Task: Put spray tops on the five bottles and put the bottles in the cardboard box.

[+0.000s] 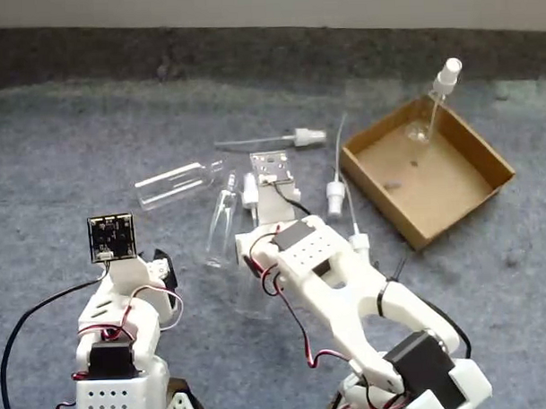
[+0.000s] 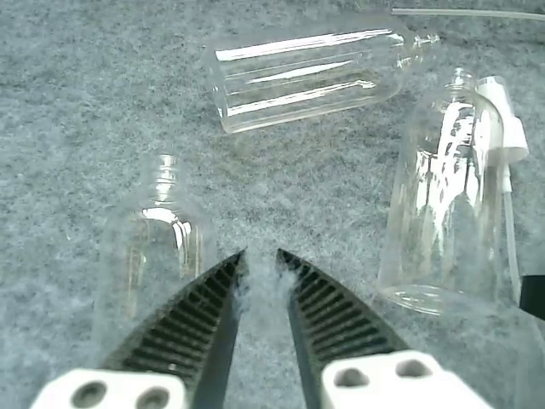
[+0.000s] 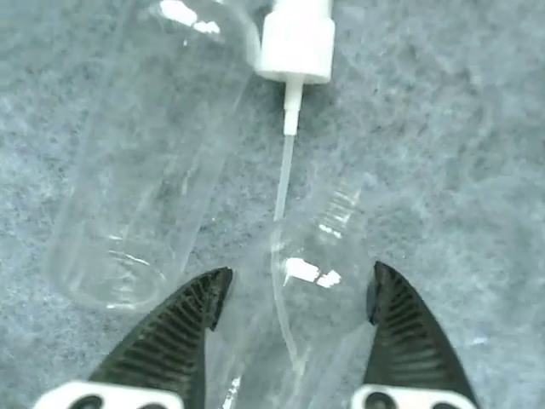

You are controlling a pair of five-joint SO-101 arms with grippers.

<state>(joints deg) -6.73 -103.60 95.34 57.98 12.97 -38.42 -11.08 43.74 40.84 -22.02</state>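
Straddling a clear plastic bottle that lies on the grey carpeted table at the centre of the high view, the right gripper has its jaws partly closed, probably gripping it. A white spray top lies just off the neck, with its thin tube running toward the bottle. Left gripper is at a narrow slit and empty, parked lower left. Brown cardboard box, upper right, holds one capped bottle. Bottle is see-through, with a threaded neck and no cap.
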